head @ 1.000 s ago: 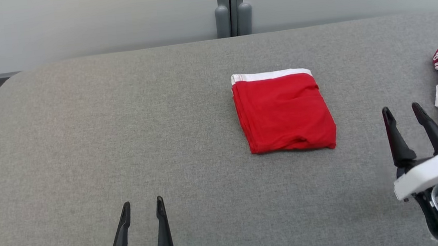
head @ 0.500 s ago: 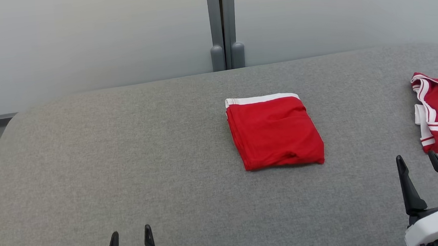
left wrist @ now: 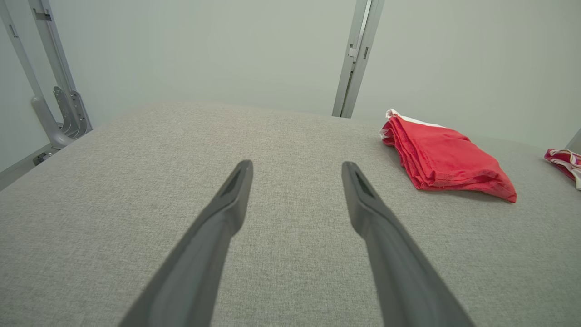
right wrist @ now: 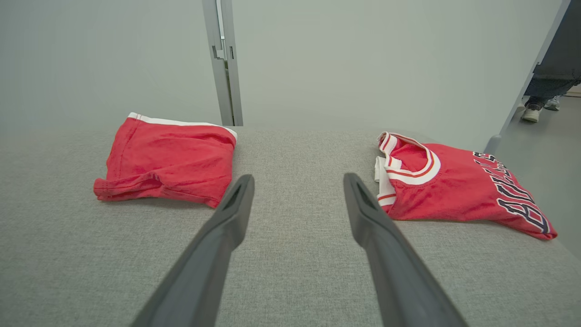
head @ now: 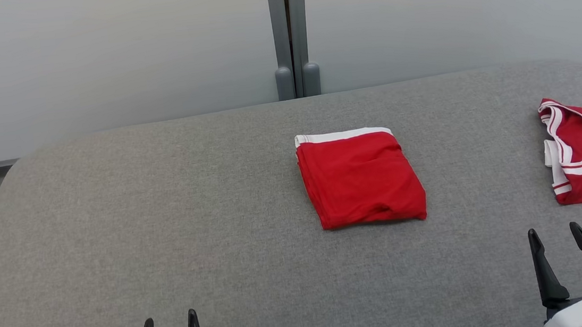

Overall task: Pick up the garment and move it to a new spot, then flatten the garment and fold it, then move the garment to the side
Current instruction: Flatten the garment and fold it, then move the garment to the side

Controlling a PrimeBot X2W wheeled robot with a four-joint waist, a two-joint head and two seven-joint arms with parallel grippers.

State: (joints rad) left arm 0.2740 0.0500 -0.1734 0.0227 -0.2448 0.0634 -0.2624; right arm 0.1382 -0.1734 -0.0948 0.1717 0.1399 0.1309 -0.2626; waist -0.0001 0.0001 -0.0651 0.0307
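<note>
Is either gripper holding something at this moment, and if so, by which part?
Nothing is held. The left gripper and the right gripper are both open and empty; the folded red garment lies untouched on the grey surface.

Matt cloth garment (head: 361, 181) (rough-weave tbl (head: 168, 223))

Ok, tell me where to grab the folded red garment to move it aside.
Probably best to pinch the near edge of the folded red garment, coming from the robot's side with the open right gripper. That edge is a thick, rounded fold that gathers every layer, whereas the left side shows loose stacked layers that could splay on the grey table.
</note>
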